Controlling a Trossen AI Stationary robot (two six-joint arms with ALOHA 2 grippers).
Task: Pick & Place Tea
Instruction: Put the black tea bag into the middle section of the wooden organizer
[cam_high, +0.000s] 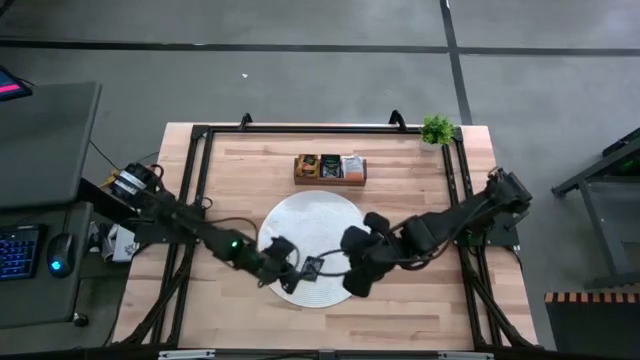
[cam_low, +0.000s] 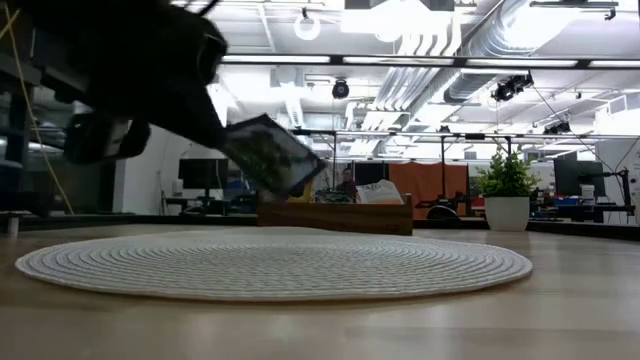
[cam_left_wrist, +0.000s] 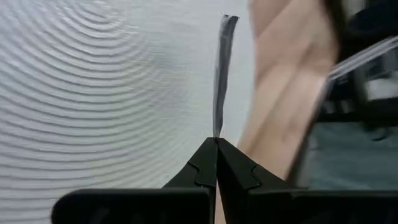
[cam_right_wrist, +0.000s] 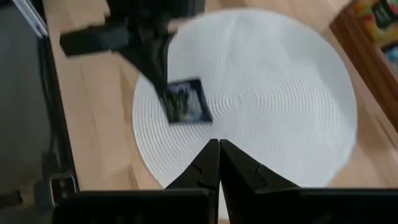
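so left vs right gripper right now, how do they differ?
The left gripper is shut on a dark tea sachet, held clear above the white mat; the right gripper is shut on nothing. The left sits over the mat's near-left edge, the right over its near-right edge. Both have their fingers pressed together.

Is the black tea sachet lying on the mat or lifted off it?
Lifted: the left gripper pinches the black sachet by one edge, tilted clear above the mat.
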